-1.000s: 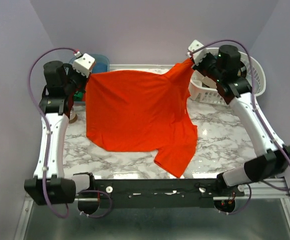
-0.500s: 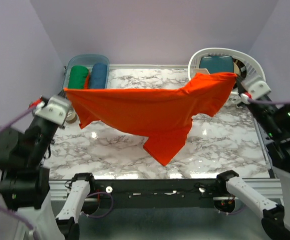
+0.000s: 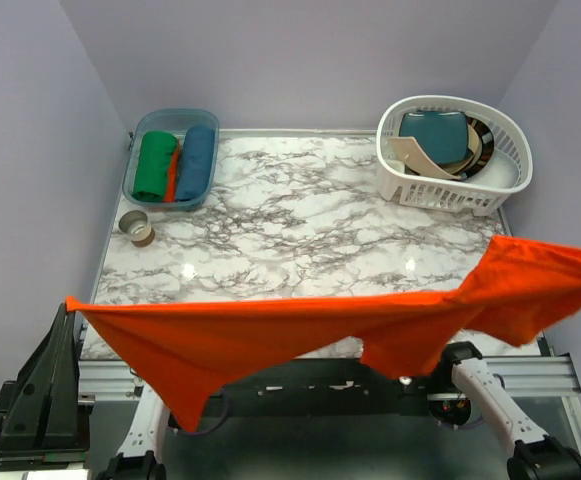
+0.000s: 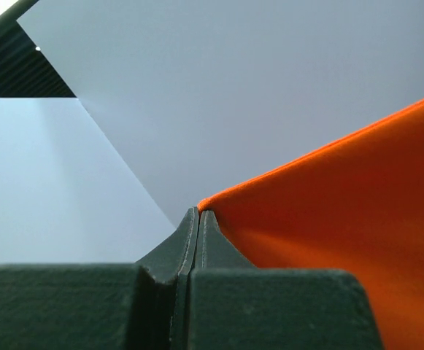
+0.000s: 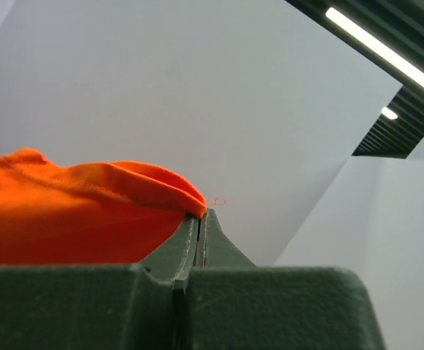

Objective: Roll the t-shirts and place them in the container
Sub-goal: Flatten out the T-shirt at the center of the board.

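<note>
Right up close, the left jaws are pressed flat together, and a corner of the orange-red t-shirt point(image 4: 343, 233) is pinched at their very tip, the cloth fanning out to the right of them. It's the same on the other wrist: the right jaws are clenched tight on a bunched, stitched edge of the shirt point(image 5: 73, 211), which trails off to the left.

From above, the orange-red t-shirt point(image 3: 270, 330) hangs in the air as a long taut band across the near edge of the surface point(image 3: 310, 230). Its left corner is up by the left wall, its right end runs out of view, and one flap droops low over the front rail.

That's a big change. A second ago it was draped at the far side. Half a second ago it hung over the middle of the marble between the two arms. Now it has swung toward the camera, the marble is uncovered, and only the left gripper and the lower parts of the arms show.

Further back, a tape roll point(image 3: 136, 226) sits near the left edge. Behind it is a clear tub point(image 3: 145, 195) holding a rolled green t-shirt point(image 3: 152, 165) and a rolled blue t-shirt point(image 3: 197, 160) side by side. At far right is a white basket point(image 3: 490, 195) of dishes point(image 3: 435, 130).
</note>
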Controlling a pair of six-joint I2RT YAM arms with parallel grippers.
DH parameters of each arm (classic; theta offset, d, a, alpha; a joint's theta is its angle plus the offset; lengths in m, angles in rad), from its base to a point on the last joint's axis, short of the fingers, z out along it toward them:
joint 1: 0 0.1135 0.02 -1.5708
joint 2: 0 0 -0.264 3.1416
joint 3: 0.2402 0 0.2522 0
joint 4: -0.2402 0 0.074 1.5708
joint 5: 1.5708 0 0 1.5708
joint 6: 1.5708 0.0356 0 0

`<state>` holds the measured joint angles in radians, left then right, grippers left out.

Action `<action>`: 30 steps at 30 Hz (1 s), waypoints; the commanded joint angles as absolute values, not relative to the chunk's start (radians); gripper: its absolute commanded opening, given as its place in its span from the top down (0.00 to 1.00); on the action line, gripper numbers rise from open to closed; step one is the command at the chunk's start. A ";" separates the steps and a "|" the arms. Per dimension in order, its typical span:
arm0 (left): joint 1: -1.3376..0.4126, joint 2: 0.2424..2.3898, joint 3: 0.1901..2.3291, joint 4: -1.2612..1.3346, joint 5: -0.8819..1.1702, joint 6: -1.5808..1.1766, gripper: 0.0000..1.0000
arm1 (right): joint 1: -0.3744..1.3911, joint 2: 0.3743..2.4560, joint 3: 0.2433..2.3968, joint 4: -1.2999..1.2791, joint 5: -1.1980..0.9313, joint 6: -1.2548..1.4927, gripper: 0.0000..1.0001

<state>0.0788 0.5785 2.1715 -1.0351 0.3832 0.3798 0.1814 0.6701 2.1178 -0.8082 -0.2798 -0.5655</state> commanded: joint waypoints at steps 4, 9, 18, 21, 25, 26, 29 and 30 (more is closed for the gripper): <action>0.110 0.594 2.037 -0.960 0.396 0.337 1.00 | 0.037 0.646 1.913 -0.755 -0.489 -0.460 0.99; 0.118 0.604 1.709 -0.913 0.492 0.386 1.00 | 0.038 0.664 1.616 -0.632 -0.492 -0.488 0.99; 0.117 0.649 1.019 -0.783 0.647 0.479 1.00 | 0.052 0.833 1.134 -0.450 -0.636 -0.449 0.99; 0.114 0.728 0.835 -0.654 0.621 0.495 1.00 | 0.130 0.972 0.997 -0.374 -0.591 -0.498 0.99; 0.107 0.926 0.712 -0.467 0.568 0.502 1.00 | 0.241 1.201 0.916 -0.217 -0.508 -0.600 0.99; 0.107 1.015 0.709 -0.437 0.555 0.509 1.00 | 0.256 1.253 0.928 -0.192 -0.486 -0.612 0.99; 0.110 1.168 0.753 -0.359 0.477 0.506 1.00 | 0.287 1.446 1.000 -0.140 -0.417 -0.627 0.99; 0.115 1.198 0.765 -0.338 0.445 0.503 1.00 | 0.290 1.541 1.079 -0.135 -0.399 -0.618 0.99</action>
